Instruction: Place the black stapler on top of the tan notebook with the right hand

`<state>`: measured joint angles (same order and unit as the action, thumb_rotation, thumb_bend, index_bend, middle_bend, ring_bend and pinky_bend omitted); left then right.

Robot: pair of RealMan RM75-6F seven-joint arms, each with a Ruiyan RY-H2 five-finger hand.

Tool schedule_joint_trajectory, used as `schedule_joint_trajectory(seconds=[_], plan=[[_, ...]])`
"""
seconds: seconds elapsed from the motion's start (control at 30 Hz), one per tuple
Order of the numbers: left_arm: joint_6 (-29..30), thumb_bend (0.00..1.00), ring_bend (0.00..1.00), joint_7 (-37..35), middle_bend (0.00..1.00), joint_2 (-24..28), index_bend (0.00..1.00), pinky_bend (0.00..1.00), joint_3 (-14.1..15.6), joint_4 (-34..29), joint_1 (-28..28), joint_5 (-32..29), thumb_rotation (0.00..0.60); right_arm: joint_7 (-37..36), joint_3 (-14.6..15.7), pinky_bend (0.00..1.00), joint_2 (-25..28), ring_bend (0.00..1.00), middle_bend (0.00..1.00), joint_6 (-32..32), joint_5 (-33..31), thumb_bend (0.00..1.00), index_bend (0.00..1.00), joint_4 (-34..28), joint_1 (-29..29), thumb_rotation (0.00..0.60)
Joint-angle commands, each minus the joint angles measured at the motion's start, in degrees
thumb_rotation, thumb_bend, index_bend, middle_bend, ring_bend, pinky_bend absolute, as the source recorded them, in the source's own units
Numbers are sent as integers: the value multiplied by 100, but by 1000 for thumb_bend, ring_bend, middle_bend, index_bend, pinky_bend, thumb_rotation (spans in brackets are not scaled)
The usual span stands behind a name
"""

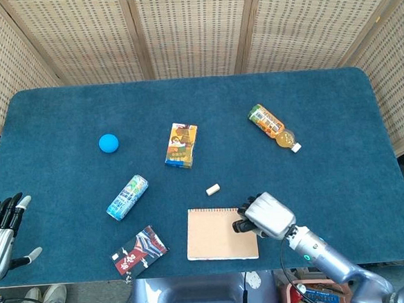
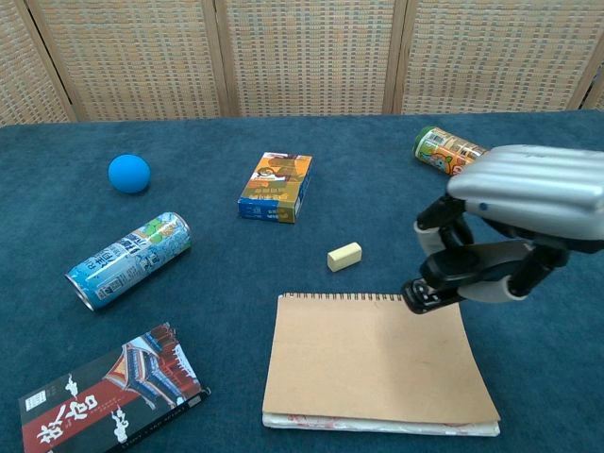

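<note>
The tan notebook (image 1: 218, 233) (image 2: 368, 363) lies flat near the table's front edge. My right hand (image 1: 269, 215) (image 2: 528, 193) hangs over the notebook's right edge and grips the black stapler (image 1: 242, 223) (image 2: 462, 272), which sticks out to the left over the notebook's top right corner, above the cover. In the head view the hand hides most of the stapler. My left hand (image 1: 1, 228) stays at the table's front left corner, fingers apart and holding nothing.
A yellow eraser (image 1: 213, 189) (image 2: 343, 256) lies just behind the notebook. Further back are a juice carton (image 1: 181, 145), an orange bottle (image 1: 274, 127) and a blue ball (image 1: 108, 143). A blue can (image 1: 127, 197) and a red-black packet (image 1: 139, 250) lie at the left.
</note>
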<state>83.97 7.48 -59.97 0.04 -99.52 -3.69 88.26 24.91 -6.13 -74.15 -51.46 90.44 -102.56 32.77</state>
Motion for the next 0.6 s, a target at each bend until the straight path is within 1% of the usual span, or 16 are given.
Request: schedule_joint_trajectory(seconds=[0.03, 0.17, 0.27, 0.37, 0.5, 0.53, 0.57, 0.6], plan=[[-22, 0, 0, -70, 0, 30, 0, 0, -16, 8, -13, -40, 600, 921, -344, 655, -690, 505, 624, 620, -945, 488, 598, -41, 529, 600], [-51, 0, 0, -163, 0, 70, 0, 0, -33, 10, -31, -82, 600, 1565, -413, 656, -1154, 505, 624, 692, -1471, 488, 598, 217, 783, 600], [-52, 0, 0, -206, 0, 89, 0, 0, -50, 9, -35, -112, 600, 1806, -398, 657, -1328, 505, 624, 686, -1666, 489, 598, 316, 865, 600], [-111, 0, 0, -250, 0, 108, 0, 0, -60, 15, -62, -159, 600, 2119, -294, 659, -1572, 505, 624, 679, -1993, 489, 598, 407, 974, 600], [-143, 0, 0, -259, 0, 118, 0, 0, -61, -5, -83, -173, 600, 2397, -173, 658, -1768, 504, 623, 581, -2212, 488, 597, 483, 1097, 600], [-128, 0, 0, -263, 0, 125, 0, 0, -63, -17, -81, -165, 600, 2430, -150, 648, -1795, 499, 609, 562, -2255, 475, 581, 499, 1123, 600], [-100, 0, 0, -267, 0, 130, 0, 0, -67, -26, -74, -155, 600, 2445, -116, 599, -1800, 456, 548, 571, -2317, 408, 518, 498, 1144, 600], [-79, 0, 0, -277, 0, 134, 0, 0, -67, -32, -66, -148, 600, 2451, -81, 504, -1777, 359, 428, 601, -2386, 281, 406, 476, 1170, 600]])
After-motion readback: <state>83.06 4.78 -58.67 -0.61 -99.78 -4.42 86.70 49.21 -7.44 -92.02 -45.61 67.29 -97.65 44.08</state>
